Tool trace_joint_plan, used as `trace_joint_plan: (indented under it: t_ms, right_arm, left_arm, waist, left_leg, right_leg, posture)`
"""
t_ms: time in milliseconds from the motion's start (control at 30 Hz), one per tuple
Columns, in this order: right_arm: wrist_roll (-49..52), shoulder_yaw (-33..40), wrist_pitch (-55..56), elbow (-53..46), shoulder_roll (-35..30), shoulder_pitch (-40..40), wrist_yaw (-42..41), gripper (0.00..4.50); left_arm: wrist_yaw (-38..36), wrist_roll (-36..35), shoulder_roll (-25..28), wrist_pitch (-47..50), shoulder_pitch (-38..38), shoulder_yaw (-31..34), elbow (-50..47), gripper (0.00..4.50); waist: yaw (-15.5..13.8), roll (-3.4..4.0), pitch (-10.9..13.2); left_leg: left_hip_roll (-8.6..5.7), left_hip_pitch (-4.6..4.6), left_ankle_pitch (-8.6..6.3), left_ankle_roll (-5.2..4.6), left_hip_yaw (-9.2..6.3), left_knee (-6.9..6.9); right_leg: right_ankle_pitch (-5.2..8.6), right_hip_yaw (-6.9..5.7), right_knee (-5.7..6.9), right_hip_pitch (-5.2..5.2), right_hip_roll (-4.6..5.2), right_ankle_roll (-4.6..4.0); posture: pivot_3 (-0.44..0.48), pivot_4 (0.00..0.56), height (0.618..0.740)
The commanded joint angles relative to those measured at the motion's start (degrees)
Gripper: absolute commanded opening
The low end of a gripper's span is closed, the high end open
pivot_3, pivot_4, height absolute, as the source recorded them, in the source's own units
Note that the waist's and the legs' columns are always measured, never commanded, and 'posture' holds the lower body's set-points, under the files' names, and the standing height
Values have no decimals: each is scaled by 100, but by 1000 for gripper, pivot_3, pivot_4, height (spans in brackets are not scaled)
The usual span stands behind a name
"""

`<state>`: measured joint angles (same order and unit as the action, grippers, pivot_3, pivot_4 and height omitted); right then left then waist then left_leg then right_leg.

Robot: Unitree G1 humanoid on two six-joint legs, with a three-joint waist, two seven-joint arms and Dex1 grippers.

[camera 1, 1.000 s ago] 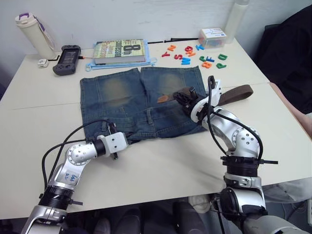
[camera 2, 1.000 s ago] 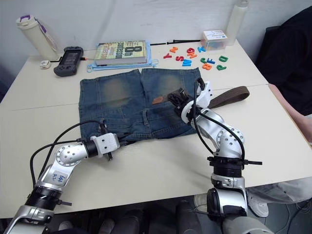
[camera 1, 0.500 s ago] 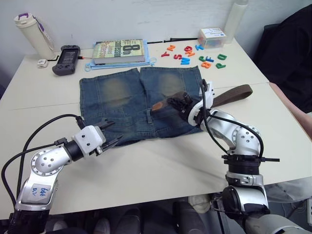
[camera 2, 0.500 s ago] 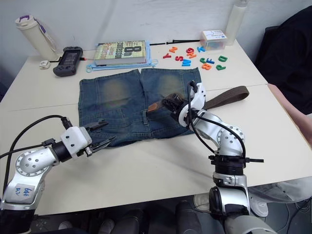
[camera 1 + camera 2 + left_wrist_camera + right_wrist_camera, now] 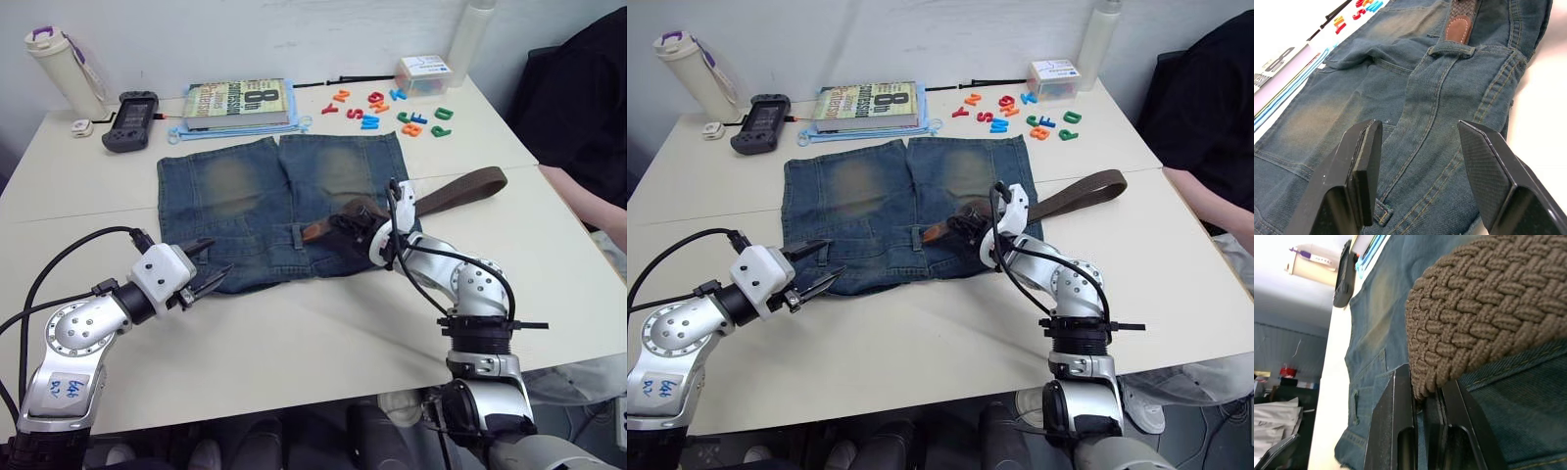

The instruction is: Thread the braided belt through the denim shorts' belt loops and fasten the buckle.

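A pale cream counter (image 5: 323, 333) stands against a plain white wall, with a seam line running across its middle. The blue denim shorts with faded yellowish patches (image 5: 265, 211) lie flat near the counter's centre, waistband toward the front edge. The dark-brown braided belt with a tan leather tip (image 5: 460, 188) runs from the right side of the counter across the shorts, its tip (image 5: 1458, 28) lying at a denim belt loop (image 5: 1452, 49). The right hand (image 5: 355, 233) is closed on the belt over the waistband. The left hand (image 5: 204, 279) hovers with fingers partly open, holding nothing, at the shorts' front left corner. Along the far edge sit a book (image 5: 238, 101), a black handheld device (image 5: 127, 119), a white bottle (image 5: 61, 69) and coloured plastic letters (image 5: 392, 106).
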<state>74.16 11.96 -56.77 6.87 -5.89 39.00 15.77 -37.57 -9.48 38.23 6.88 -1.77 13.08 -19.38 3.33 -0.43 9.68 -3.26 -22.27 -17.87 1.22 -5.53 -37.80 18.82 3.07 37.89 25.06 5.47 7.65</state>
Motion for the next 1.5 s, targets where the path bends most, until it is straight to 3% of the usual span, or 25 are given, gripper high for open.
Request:
trace_joint_plan:
  t_ms: [33, 867, 1000, 1367, 1400, 1500]
  right_arm:
    - [290, 127, -112, -30, 302, 2, -73, 0]
    - [-244, 267, -465, 1025, 1286, 510, -665, 0]
    - [-946, -324, -618, 1001, 1267, 238, -843, 0]
    - [-1203, 56, -357, 1271, 1494, 322, -831, 0]
    - [-1221, 63, -357, 1230, 1478, 324, -806, 674]
    - [-1297, 50, -372, 1159, 1433, 328, -801, 1520]
  left_arm:
    - [47, -61, -4, -92, -43, 94, -48, 2777]
    - [83, 66, -101, -355, -110, -101, 112, 2777]
    - [58, 82, -84, -415, -160, -146, 156, 2777]
    - [60, 109, -82, -455, -174, -221, 159, 2777]
    - [56, 108, -80, -453, -175, -226, 160, 2832]
    - [51, 108, -76, -456, -178, -232, 169, 2832]
  waist:
    - [4, 0, 0]
    - [161, 1, 0]
    - [159, 1, 0]
    - [155, -2, -2]
    - [155, -2, -2]
    - [152, -2, -2]
  left_leg:
    - [0, 0, 0, 0, 0, 0]
    - [3, 3, 5, 9, 0, 20]
    - [3, 3, 8, 14, 0, 25]
    - [4, 13, 13, 22, 3, 33]
    - [4, 13, 13, 22, 3, 33]
    - [4, 13, 13, 22, 3, 33]
  right_leg:
    - [0, 0, 0, 0, 0, 0]
    - [-1, 2, 1, 11, -2, -2]
    - [-1, 2, 0, 12, -2, -2]
    - [-1, 5, 3, 11, -3, -3]
    - [-1, 5, 3, 11, -3, -3]
    - [-2, 5, 3, 11, -2, -3]
  posture:
    - [0, 150, 740]
    - [0, 150, 740]
    - [0, 150, 740]
    - [0, 150, 740]
    - [0, 150, 740]
    - [0, 150, 740]
